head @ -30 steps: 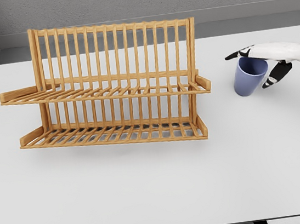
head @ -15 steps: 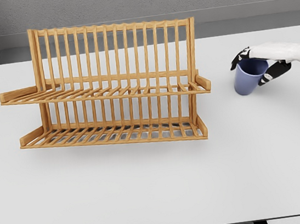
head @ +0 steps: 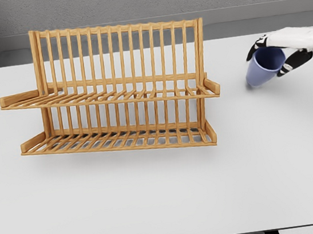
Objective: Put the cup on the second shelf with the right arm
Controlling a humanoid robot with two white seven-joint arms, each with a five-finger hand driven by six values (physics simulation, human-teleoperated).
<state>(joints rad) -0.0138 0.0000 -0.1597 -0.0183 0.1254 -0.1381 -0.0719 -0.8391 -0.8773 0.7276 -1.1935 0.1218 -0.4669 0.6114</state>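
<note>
Reaching in from the right edge, right hand [head: 280, 54] curled over the rim of the blue cup [head: 262, 68], grasping it, cup tilted, right of the rack [head: 110, 94], well apart, above the table [head: 167, 196]

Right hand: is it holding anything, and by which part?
Yes: the right hand grips the blue cup at its rim, fingers over the top; the cup is tilted.
</note>
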